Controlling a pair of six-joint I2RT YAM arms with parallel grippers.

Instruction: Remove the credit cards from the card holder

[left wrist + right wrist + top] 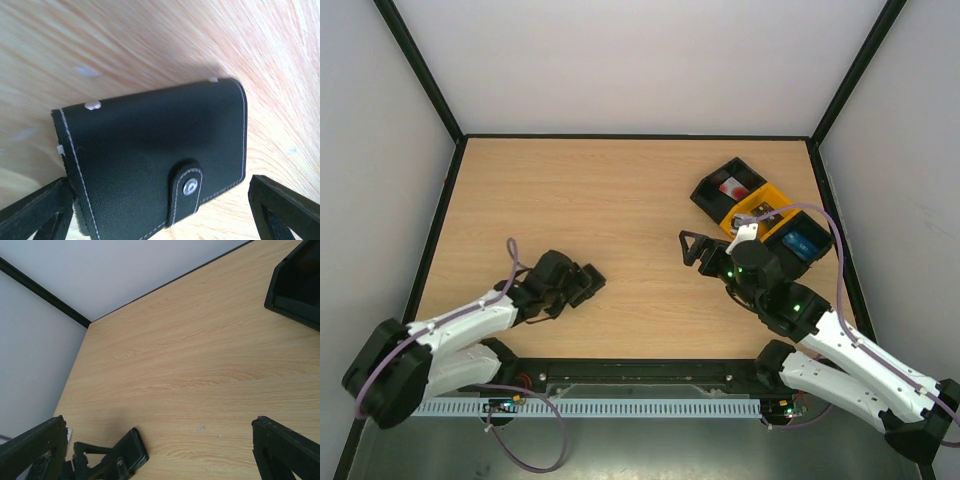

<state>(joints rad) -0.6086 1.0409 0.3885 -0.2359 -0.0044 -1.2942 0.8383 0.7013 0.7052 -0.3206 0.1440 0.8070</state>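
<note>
Lying snapped shut, the card holder [150,145] sits between the wide-open jaws of the left end effector [157,200].

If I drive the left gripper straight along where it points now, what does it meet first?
The closed card holder: it lies right ahead, between the open fingers of the left gripper. Depth is unclear.

The card holder [145,150] is black with pale stitching and a silver snap; the table [620,200] is light wood-grain; the bins [757,212] are black and yellow.
</note>
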